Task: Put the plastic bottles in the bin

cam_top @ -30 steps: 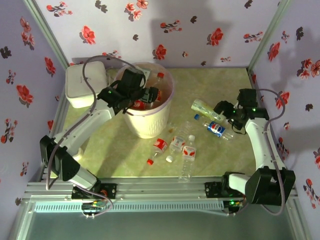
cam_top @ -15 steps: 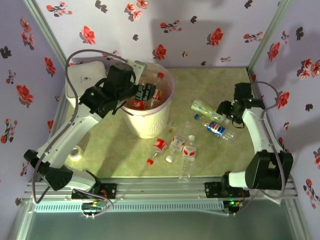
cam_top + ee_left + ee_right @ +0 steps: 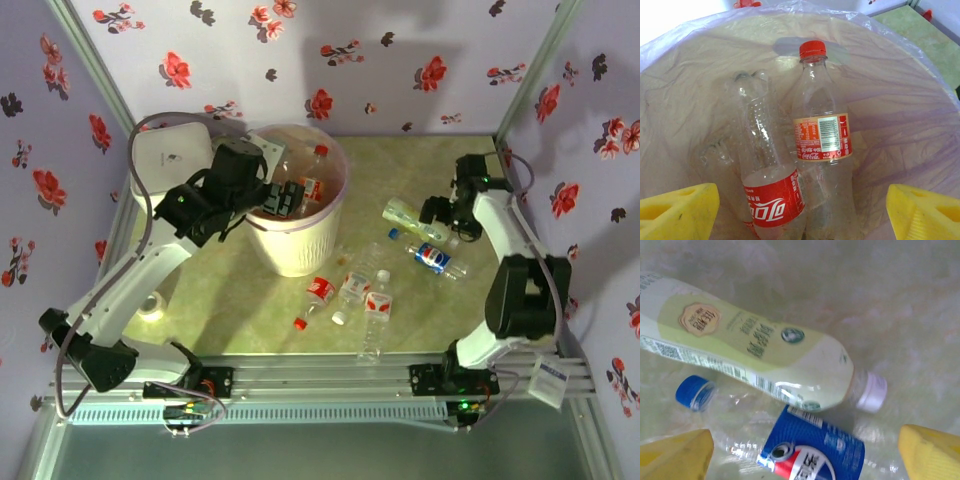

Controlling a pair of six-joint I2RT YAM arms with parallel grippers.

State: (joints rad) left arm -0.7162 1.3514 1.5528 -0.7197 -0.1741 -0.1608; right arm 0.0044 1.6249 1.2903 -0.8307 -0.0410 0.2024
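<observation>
We count two arms and two grippers, both released. The left gripper [image 3: 287, 197] hangs over the mouth of the bin [image 3: 297, 250]; in its wrist view its yellow fingertips [image 3: 685, 202] stand wide apart with nothing clasped between them.

Inside the bin, against the pink liner [image 3: 900, 115], we count two red-labelled bottles; a red-capped bottle [image 3: 821, 135] leans on the far wall, and an uncapped crushed bottle [image 3: 767, 190] touches it on its left; a fainter clear shape beside them we cannot name.

Outside the bin, on the table [image 3: 230, 300], we count five bottles; three lie in a cluster [image 3: 352, 292] just in front of the bin, toward the arm bases; on them sit three caps, one red cap [image 3: 299, 323] and two white caps [image 3: 339, 318].

Well to the right of the bin lie the other two, close side by side; a green-labelled bottle [image 3: 750, 350] with a pale cap, and a blue-labelled bottle [image 3: 812, 450] with a blue cap.

The right gripper [image 3: 441, 213] hovers over this pair, fingers spread and holding nothing; in its wrist view the blue-labelled bottle lies below the gap.

Just left of the bin stands one white box [image 3: 170, 160]; nearer the bases on that side lies one tape roll [image 3: 152, 303].
</observation>
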